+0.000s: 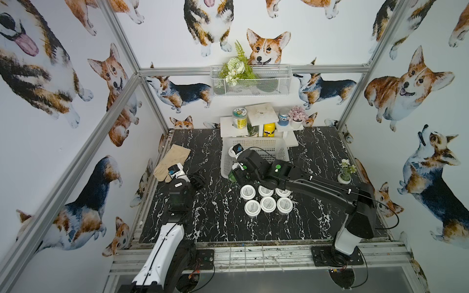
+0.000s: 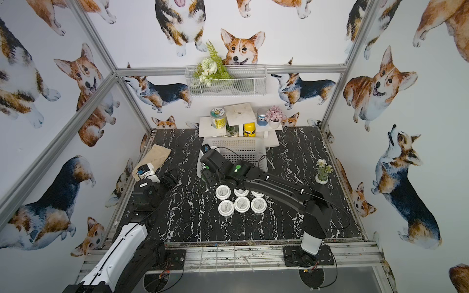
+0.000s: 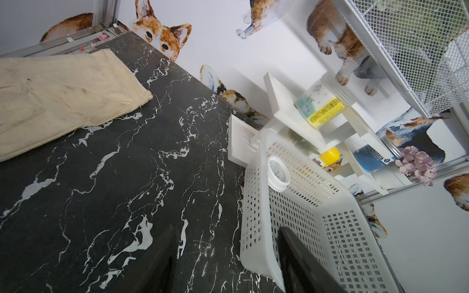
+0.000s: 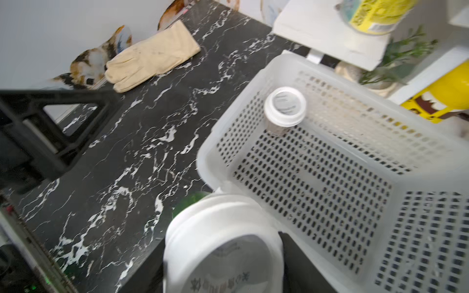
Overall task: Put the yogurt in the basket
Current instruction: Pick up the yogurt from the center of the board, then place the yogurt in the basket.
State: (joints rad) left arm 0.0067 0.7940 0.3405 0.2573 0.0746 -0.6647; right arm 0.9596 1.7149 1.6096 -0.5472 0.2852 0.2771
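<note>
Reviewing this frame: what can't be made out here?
- Held cup: partly cut off by the right wrist picture's edge; the right arm largely hides it in top views.
- Back row of table cups: partly under that arm in both top views.
- Lid print: too small or blurred everywhere.

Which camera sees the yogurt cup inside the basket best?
The right wrist view: the yogurt cup stands clear in the basket, lid and side showing. The left wrist view shows it smaller. The top views mostly hide it behind the right arm.
</note>
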